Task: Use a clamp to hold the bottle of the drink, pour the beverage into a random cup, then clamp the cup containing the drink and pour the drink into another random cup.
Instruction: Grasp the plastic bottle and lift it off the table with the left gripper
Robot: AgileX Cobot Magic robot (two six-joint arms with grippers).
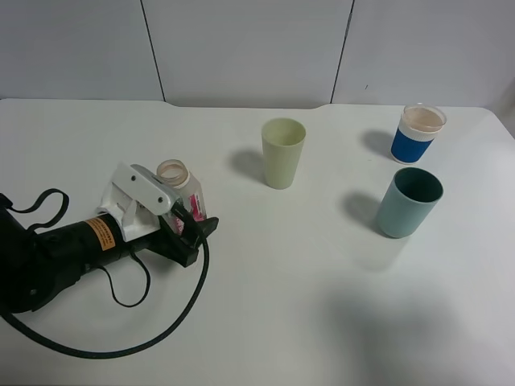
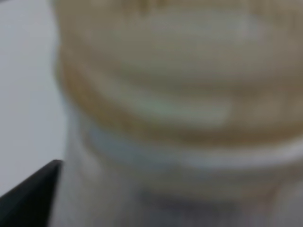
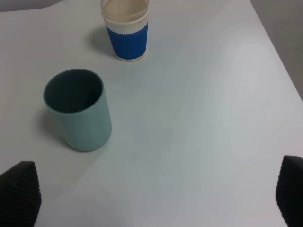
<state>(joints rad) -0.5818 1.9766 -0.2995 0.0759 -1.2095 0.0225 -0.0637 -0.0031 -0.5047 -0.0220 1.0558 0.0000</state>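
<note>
Bottle (image 1: 187, 191) upright and uncapped on the left of the table (image 1: 322, 305); contents not discernible. Left pincer (image 1: 195, 227) sits about its lower body; clamped or just clear, cannot tell. Right pincer (image 3: 155, 194) spread wide apart above the table. Green cup (image 1: 283, 153) mid-table. Teal cup (image 1: 409, 202) dark inside. Blue-sleeved cup (image 1: 418, 133) tan at top.

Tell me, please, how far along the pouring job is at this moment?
Done: nothing looks poured; the bottle stands upright and the teal cup looks empty. In hand: the left gripper is up against the bottle, grip unconfirmed; the right gripper hangs open. Left: lift the bottle, fill one cup, then pour that cup into another; the green cup and blue cup stand untouched.
</note>
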